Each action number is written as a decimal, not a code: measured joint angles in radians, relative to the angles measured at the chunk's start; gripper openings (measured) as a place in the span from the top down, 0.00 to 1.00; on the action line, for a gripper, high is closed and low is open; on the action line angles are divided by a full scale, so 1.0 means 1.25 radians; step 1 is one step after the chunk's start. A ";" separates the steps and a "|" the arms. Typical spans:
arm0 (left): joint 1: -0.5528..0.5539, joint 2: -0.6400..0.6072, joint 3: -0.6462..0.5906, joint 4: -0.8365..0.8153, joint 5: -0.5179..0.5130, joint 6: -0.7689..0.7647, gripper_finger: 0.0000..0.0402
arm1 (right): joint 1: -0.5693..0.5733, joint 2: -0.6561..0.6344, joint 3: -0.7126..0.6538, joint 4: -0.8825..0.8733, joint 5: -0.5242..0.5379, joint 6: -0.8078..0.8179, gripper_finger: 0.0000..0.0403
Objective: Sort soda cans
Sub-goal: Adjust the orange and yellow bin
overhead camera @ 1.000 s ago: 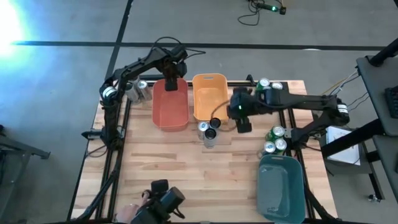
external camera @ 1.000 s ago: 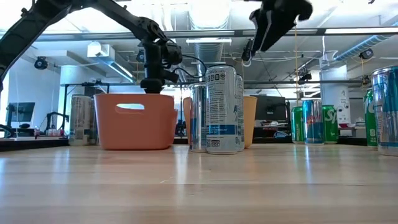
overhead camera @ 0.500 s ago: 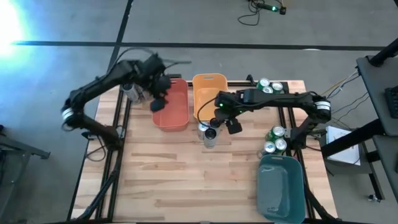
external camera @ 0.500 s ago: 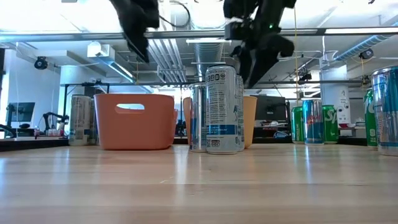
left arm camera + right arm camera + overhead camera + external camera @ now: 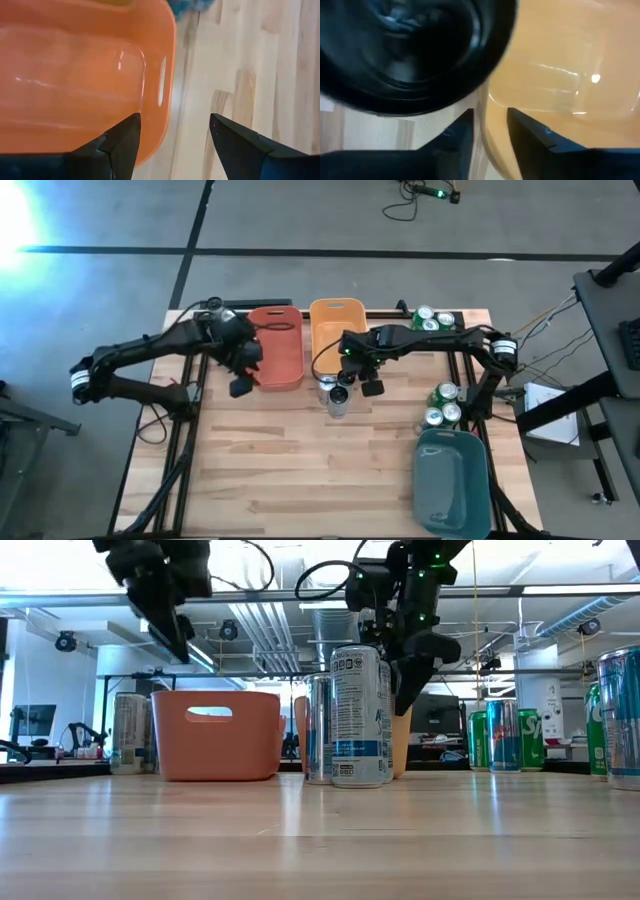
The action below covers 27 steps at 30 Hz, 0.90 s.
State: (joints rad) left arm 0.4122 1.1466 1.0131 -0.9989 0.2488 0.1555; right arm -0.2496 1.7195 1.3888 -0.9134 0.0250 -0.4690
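Three soda cans stand upright in a cluster at mid-table, just in front of the orange bin; the blue-and-silver one is nearest in the low view. My right gripper hovers just right of the cluster, above a dark can top, fingers a little apart with nothing between. My left gripper hangs open and high over the red bin's near left corner. Green cans stand at the far right and beside the teal bin.
The teal bin sits at the near right. A silver can stands left of the red bin. The near half of the wooden table is bare except for the teal bin. Cables loop off the right arm over the orange bin.
My left gripper has risen out of the red bin's far end and swung toward the near left, ending over the bin's near left corner. My right gripper has moved toward the table's left edge and down, closing in on the can cluster. No can has moved.
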 joint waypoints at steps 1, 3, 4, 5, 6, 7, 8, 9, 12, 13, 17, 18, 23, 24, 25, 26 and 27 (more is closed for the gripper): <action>-0.003 0.003 -0.010 0.011 -0.001 0.001 0.44 | 0.000 0.000 0.000 0.000 0.000 0.000 0.80; -0.008 0.012 -0.023 0.028 -0.001 0.014 0.44 | 0.000 0.000 0.000 -0.002 0.000 -0.002 0.87; -0.008 0.021 -0.026 0.036 0.000 0.024 0.44 | 0.000 0.000 0.000 -0.004 0.000 -0.004 0.91; -0.008 0.031 -0.027 0.047 0.000 0.032 0.44 | 0.000 -0.001 0.000 -0.005 0.000 -0.015 0.94; -0.008 0.044 -0.027 0.056 -0.001 0.039 0.44 | 0.000 -0.002 0.000 -0.005 -0.002 -0.021 0.96; -0.008 0.057 -0.027 0.064 -0.002 0.047 0.45 | 0.000 -0.002 0.000 -0.006 -0.001 -0.034 0.96; -0.008 0.072 -0.026 0.067 -0.002 0.054 0.45 | 0.000 -0.002 0.000 -0.010 -0.001 -0.042 0.96; -0.008 0.087 -0.025 0.068 -0.002 0.065 0.46 | 0.001 -0.002 0.000 -0.014 -0.002 -0.053 0.97; -0.010 0.130 -0.025 0.068 -0.001 0.094 0.49 | 0.013 -0.002 0.000 -0.015 0.002 -0.087 0.97; -0.010 0.140 -0.025 0.067 0.002 0.099 0.50 | 0.018 -0.002 0.000 -0.015 0.002 -0.101 0.97; -0.012 0.164 -0.025 0.060 0.008 0.123 0.55 | 0.035 -0.002 0.000 -0.013 0.006 -0.139 0.97; -0.012 0.165 -0.024 0.058 0.014 0.127 0.57 | 0.039 -0.002 0.000 -0.013 0.006 -0.145 0.97; -0.036 0.182 -0.024 0.020 0.018 0.161 0.65 | 0.064 -0.003 0.000 -0.009 0.006 -0.176 0.97; -0.042 0.187 -0.024 0.018 0.018 0.162 0.67 | 0.070 -0.003 0.000 -0.009 0.006 -0.179 0.97; -0.048 0.190 -0.024 0.016 0.018 0.162 0.69 | 0.076 -0.003 0.000 -0.010 0.005 -0.180 0.97; -0.054 0.192 -0.024 0.014 0.018 0.162 0.71 | 0.082 -0.003 0.000 -0.009 0.004 -0.179 0.97; -0.061 0.194 -0.024 0.016 0.018 0.162 0.74 | 0.088 -0.003 0.000 -0.008 0.003 -0.178 0.97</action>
State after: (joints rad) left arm 0.3361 1.3885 0.9833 -0.9794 0.2714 0.3580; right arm -0.1398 1.7157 1.3888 -0.9233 0.0281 -0.6912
